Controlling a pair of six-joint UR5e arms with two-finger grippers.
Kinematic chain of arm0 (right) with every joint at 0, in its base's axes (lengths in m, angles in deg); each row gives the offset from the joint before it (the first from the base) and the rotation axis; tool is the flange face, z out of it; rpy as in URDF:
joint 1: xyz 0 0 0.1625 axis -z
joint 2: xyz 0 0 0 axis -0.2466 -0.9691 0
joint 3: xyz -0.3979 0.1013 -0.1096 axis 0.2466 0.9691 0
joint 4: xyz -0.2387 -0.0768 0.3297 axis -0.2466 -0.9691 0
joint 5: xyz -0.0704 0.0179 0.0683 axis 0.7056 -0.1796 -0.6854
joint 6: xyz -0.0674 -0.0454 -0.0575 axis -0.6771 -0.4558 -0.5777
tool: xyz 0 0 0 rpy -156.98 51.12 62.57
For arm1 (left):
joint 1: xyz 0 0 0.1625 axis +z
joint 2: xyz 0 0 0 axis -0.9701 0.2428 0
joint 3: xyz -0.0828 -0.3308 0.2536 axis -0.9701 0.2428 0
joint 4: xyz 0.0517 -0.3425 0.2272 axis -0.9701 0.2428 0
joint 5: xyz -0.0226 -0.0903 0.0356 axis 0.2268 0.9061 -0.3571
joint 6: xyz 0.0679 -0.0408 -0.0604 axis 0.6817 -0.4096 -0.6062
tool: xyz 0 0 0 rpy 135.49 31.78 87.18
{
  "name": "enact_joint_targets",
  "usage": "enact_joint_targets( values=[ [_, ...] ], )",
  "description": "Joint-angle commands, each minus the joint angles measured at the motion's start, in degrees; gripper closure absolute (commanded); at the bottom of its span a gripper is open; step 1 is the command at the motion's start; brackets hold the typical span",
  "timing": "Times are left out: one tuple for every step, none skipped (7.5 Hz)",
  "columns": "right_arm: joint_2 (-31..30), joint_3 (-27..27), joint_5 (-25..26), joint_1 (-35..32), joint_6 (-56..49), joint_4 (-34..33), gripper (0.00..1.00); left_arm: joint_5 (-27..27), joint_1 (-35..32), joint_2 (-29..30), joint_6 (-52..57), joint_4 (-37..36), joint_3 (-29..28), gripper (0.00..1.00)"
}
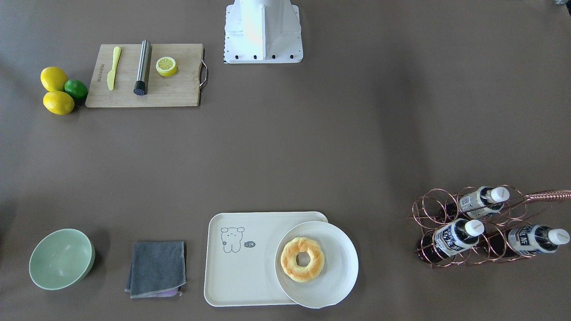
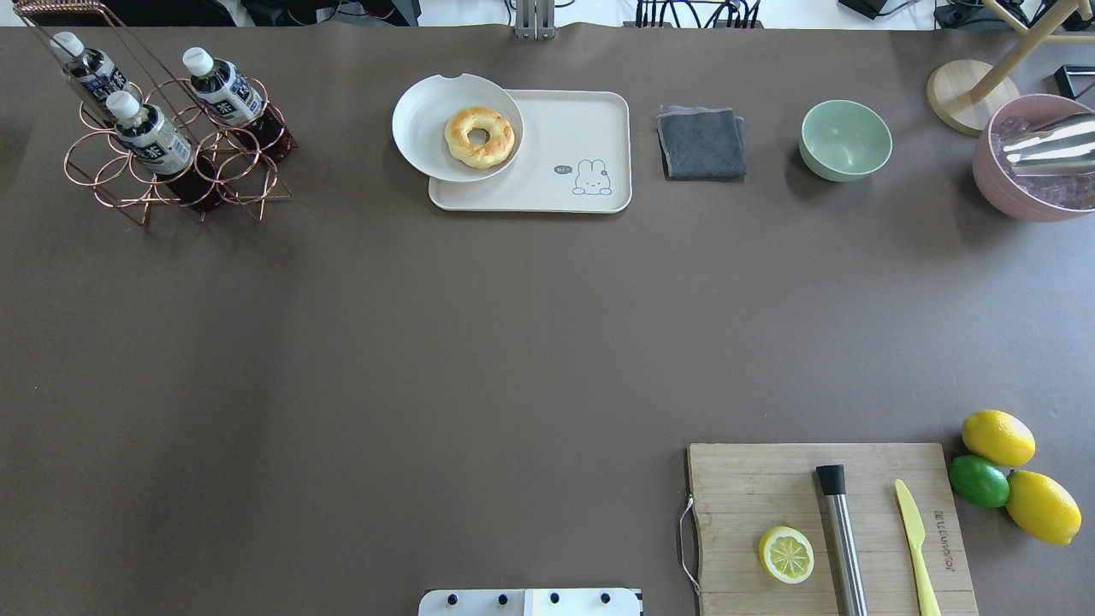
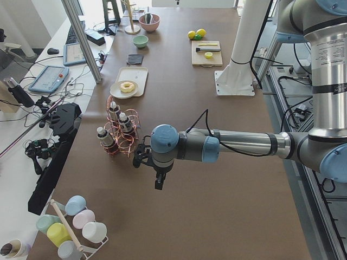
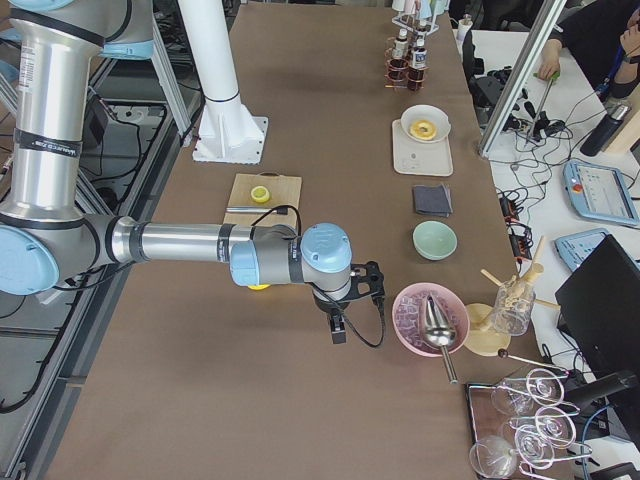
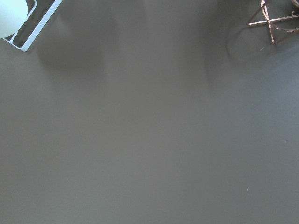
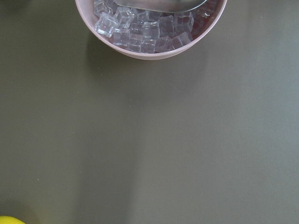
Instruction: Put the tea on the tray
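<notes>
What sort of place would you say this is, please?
Probably a robotics lab staged as a café counter: a robot arm reaches over the table, teach pendants lie alongside, and props such as the tray and racked tea are laid out.

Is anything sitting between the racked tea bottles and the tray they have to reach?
Nothing lies on the table between the tea in the wire rack and the tray, but the round plate with a doughnut covers the tray's rack-side end; only the bear end is free.
</notes>
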Motion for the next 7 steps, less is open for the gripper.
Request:
enact_joint_targets(
  values=[
    [-1.17, 2.68, 0.65, -0.05, -8.35, 2.80, 0.00, 6.45, -1.42, -0.96, -1.63, 3.71, -0.69, 0.01],
    [-1.26, 3.57, 0.83, -0.05, -9.37, 3.86, 0.00, 6.54, -1.42, -0.44, -1.89, 7.13, 0.44, 0.01],
    [-0.92, 2.79, 0.74, -0.14, -9.03, 3.96, 0.00, 6.02, -1.42, -0.44, -2.42, 14.64, -0.59, 0.01],
    [-0.91, 2.70, 2.31, -0.14, -8.77, 4.83, 0.00, 6.02, -0.90, 0.69, -9.56, 19.59, -0.78, 0.01],
    [-0.48, 2.44, 2.50, -0.14, -5.20, 6.41, 0.00, 6.19, 1.10, 4.36, -17.81, 24.08, -0.52, 0.03],
    [-0.47, 2.09, 2.41, -0.14, 1.02, 9.90, 0.00, 5.84, 3.82, 4.48, -25.81, 31.43, -0.26, 0.03],
    [-0.56, 2.17, 2.41, -0.14, 3.69, 12.29, 0.00, -0.08, 5.94, 4.13, -37.37, 41.51, -0.17, 0.02]
  ],
)
